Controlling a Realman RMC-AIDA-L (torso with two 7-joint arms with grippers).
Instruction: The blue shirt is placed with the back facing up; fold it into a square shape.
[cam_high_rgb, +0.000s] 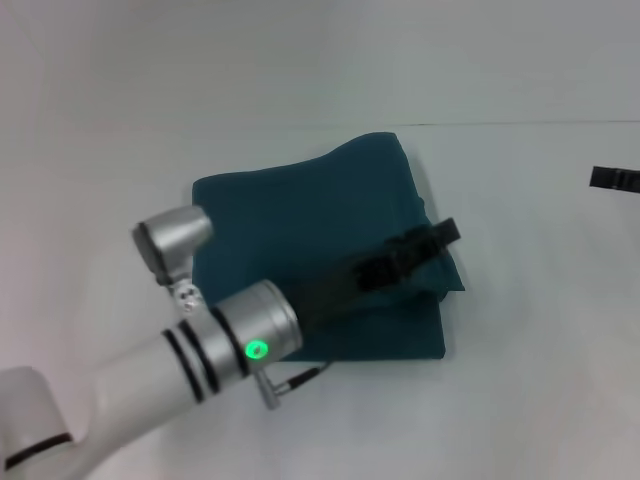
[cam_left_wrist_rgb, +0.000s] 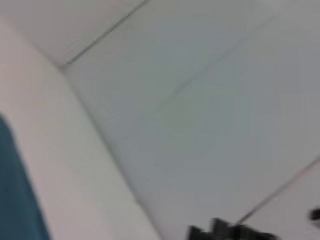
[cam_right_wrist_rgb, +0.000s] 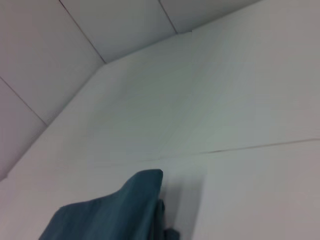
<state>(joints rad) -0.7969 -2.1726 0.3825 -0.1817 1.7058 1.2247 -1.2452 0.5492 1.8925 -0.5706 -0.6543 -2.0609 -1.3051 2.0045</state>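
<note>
One blue shirt, folded, bare table on every side.
Left gripper over its 3 o'clock edge; finger state can't be told.

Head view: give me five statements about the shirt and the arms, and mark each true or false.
1. The blue shirt lies folded into a compact bundle. True.
2. White lettering shows on the shirt's top face. False: the visible face is plain.
3. The left gripper is over the shirt's right side. True.
4. The right gripper is also on the shirt. False: it sits apart at the right edge of the view.
5. The shirt rests on a white table. True.
</note>
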